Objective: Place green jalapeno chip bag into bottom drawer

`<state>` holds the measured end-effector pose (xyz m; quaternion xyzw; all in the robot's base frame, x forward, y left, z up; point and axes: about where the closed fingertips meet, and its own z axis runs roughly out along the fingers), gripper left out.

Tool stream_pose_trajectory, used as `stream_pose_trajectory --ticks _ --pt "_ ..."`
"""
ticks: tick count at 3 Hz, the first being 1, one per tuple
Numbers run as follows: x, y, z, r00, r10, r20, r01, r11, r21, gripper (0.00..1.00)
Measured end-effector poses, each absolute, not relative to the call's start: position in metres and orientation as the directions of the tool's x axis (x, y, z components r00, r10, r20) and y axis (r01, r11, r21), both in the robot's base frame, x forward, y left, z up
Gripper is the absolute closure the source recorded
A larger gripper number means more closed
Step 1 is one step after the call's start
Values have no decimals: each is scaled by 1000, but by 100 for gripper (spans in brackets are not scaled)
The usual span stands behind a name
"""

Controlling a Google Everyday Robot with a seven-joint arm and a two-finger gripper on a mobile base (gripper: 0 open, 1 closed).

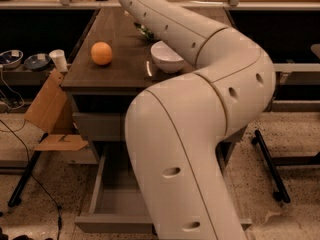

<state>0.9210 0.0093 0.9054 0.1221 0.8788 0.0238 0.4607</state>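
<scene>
Camera view, single frame.

- Arm (pixel 200 134): large white jointed arm filled the middle of the frame. It rose from the lower edge, bent at an elbow on the right, then ran up and left across the cabinet top (pixel 120 39) to the upper edge of the frame.
- The gripper was out of sight past that upper edge, at the far end of the cabinet top. Could not tell whether it was spread, pressed together or pinching anything.
- Green jalapeno chip bag (pixel 143 31): only a dark green sliver showed, on the cabinet top just behind the white bowl (pixel 167 58). The arm covered the rest of it. Contact with the bowl could not be judged.
- White bowl stood upright near the front right of the dark wooden top, partly overlapped by the arm.
- Orange fruit (pixel 101 53) sat on the left part of the top, well apart from the bowl.
- Bottom drawer (pixel 112 223): pulled out toward the camera, left side wall and part of the floor visible, right half hidden behind the arm.
- Shallower drawer (pixel 97 125) above it was closed.
- Left of the cabinet: a cardboard box (pixel 47 109) with flaps open, a white cup (pixel 58 60) and two dishes (pixel 10 58) on a low shelf, and dark cables (pixel 30 134) trailing to the speckled floor.
</scene>
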Motion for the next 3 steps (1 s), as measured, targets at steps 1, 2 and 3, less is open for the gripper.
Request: stream_pose_trajectory --ticks 1,2,3 --pt "929 16 900 -559 231 -796 186 971 151 0" --pt "935 21 894 -575 223 -787 180 973 144 16" --pt "939 24 888 -587 215 -780 175 975 136 47"
